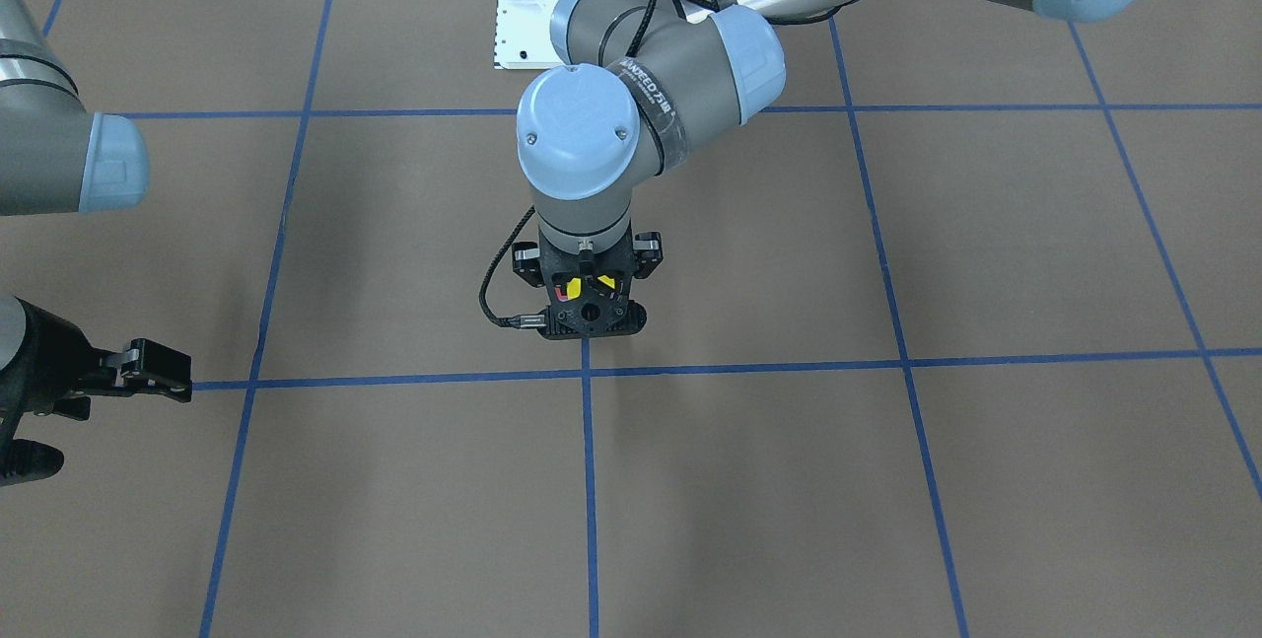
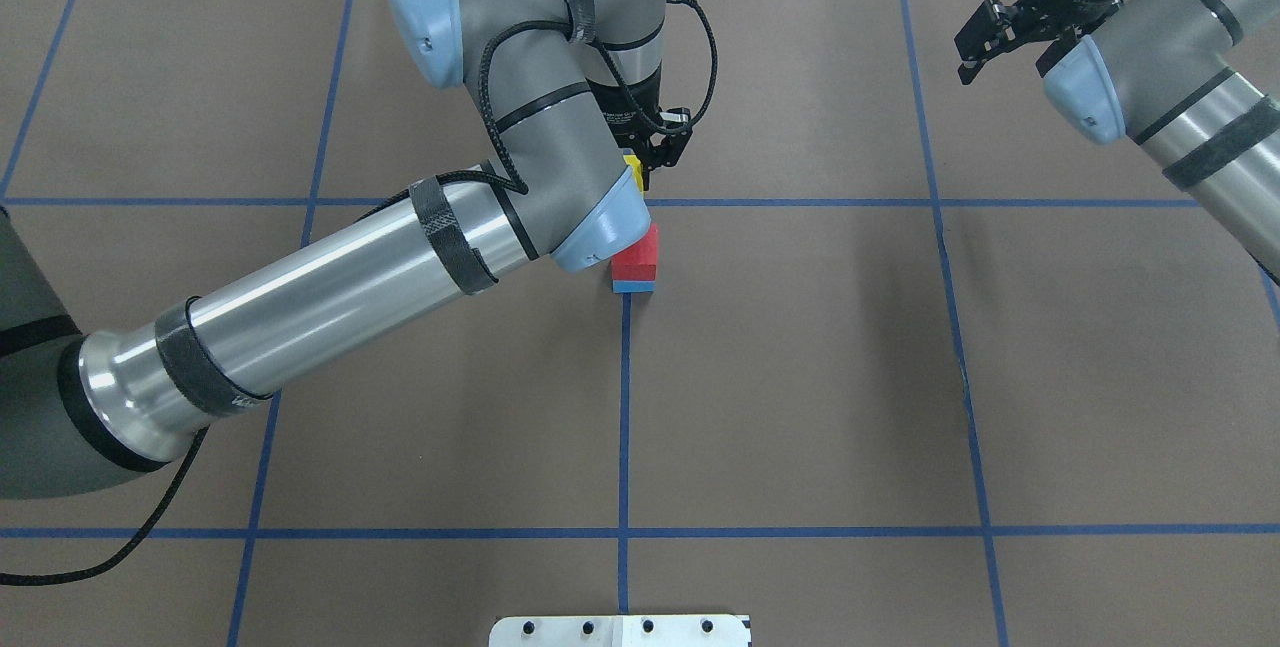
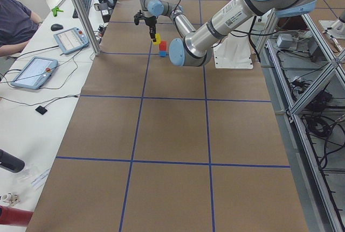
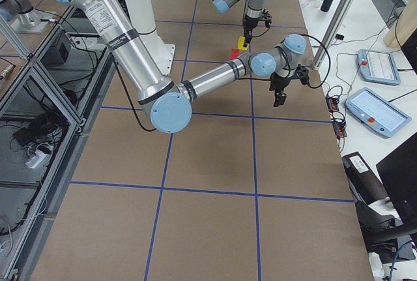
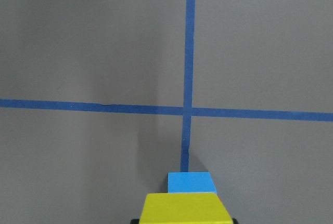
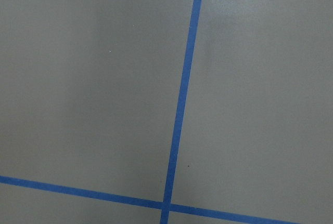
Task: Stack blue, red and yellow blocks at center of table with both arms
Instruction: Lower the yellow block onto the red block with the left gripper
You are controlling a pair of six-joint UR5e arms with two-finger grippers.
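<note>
While the left gripper [image 1: 589, 285] is clamped on the yellow block [image 5: 186, 208], that cube hangs above the two stacked ones, just beside the central tape crossing [image 2: 625, 202] of the table [image 2: 800, 377]. Under it the red block [image 2: 640, 249] sits squarely on the blue block [image 2: 633, 285], and this pair stands on the blue line running from the crossing toward the robot, about a block's width short of the crossing. From the left wrist view the yellow cube covers all of the red one and leaves the far edge of the blue one showing; whether yellow already touches red cannot be told.

Reaching in from the robot's left, the left arm [image 2: 350, 277] stretches its silver forearm across the table to the crossing, bends sharply at the wrist and points its gripper straight down.

Well away from the crossing, toward the robot's right and the far edge, the right arm [image 2: 1200, 117] holds the right gripper [image 2: 1008, 55] over bare table, fingers spread and grasping nothing. Its wrist camera looks down on brown surface and tape lines only.

On the robot side of the crossing, at the table's edge, lies the white base plate [image 2: 620, 630]
</note>
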